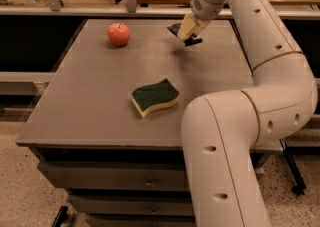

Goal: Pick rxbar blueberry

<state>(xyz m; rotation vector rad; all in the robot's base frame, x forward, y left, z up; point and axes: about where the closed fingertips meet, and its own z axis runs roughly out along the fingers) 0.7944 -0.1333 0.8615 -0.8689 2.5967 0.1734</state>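
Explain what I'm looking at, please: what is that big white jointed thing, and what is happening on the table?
The white jointed thing is a robot's arm, the only arm on a mobile robot. There is just one picture, looking down on a grey table from its near edge. Where the camera is mounted isn't known. On the table are a red apple towards the back and a green-and-yellow sponge nearer the middle. At the arm's tip, over the far side, is the end effector, a two-finger clamp. It appears closed on a small dark blue snack bar, the rxbar blueberry, held just off the surface.
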